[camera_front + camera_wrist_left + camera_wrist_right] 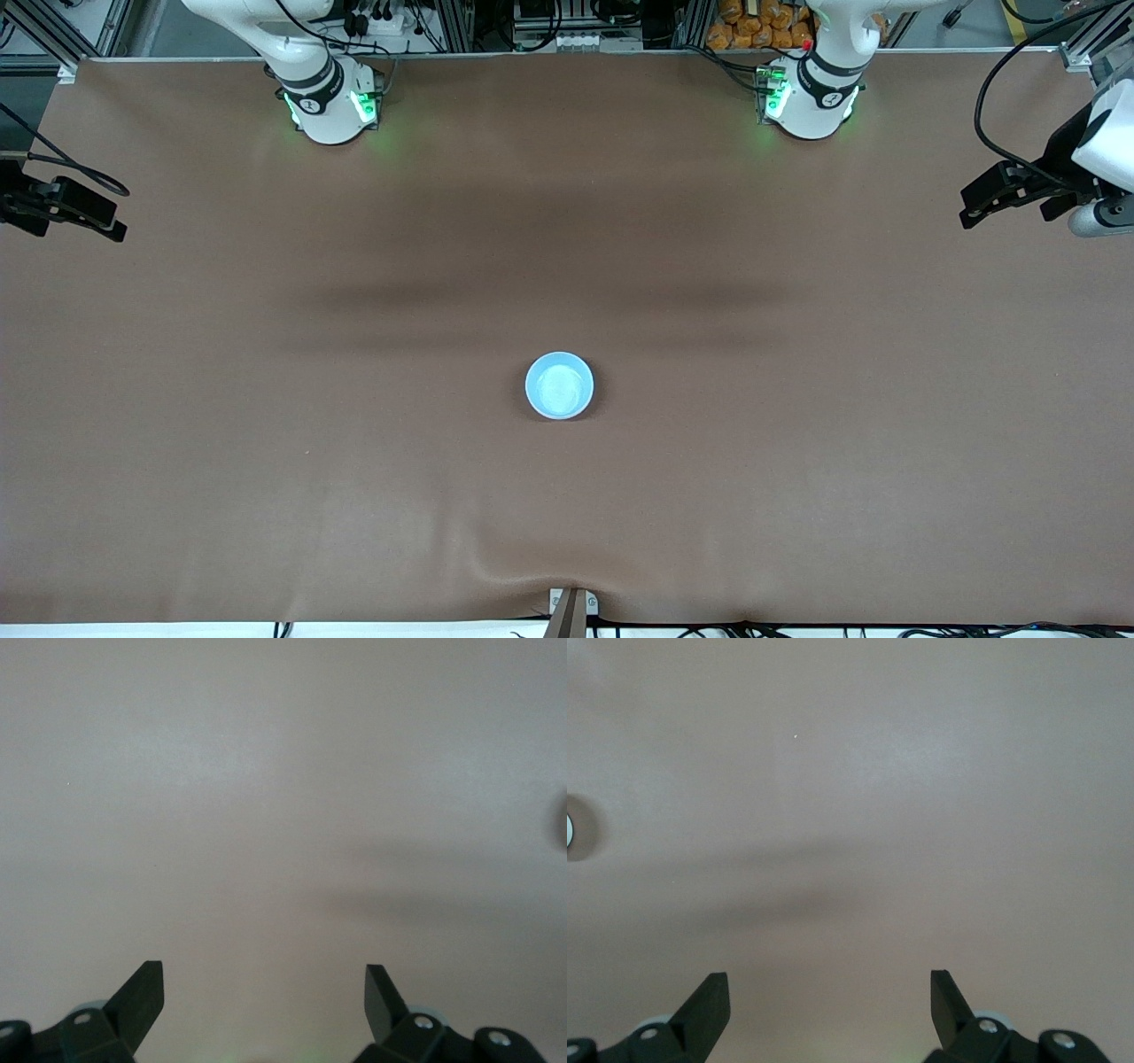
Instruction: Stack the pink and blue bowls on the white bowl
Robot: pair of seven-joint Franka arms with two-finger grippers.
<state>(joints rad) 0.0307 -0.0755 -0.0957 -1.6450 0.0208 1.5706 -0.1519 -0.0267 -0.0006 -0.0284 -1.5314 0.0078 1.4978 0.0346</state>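
Sitting alone near the middle of the brown table (266, 425), somewhat nearer the front camera than the centre, is a light blue bowl (559, 385) — upright, its opening facing up, with a pale glossy inside. Only 1 bowl shape shows from above; whether other bowls sit nested beneath it cannot be told from the front view. No pink or white rim shows around it.

Both arms wait well apart from the bowl, 1 at each end of the table. The left gripper (997, 197) hangs over the table's edge at the left arm's end, a dark shape with cables running to it. In the left wrist view the left gripper (264, 992) has its 2 black fingers (142, 997) spread wide with nothing but bare table surface between them — released, grasping nothing.

The right gripper (84, 213) hangs over the table's edge at the right arm's end, also dark against the brown cover. In the right wrist view the right gripper (830, 997) likewise has its fingers (707, 1001) parted wide over bare tabletop, with nothing between them. At the edge of that same view a small sliver of the pale bowl (569, 830) shows with its shadow beside it, well apart from the fingers.

Soft, long shadows lie across the table between the arm bases and the bowl.
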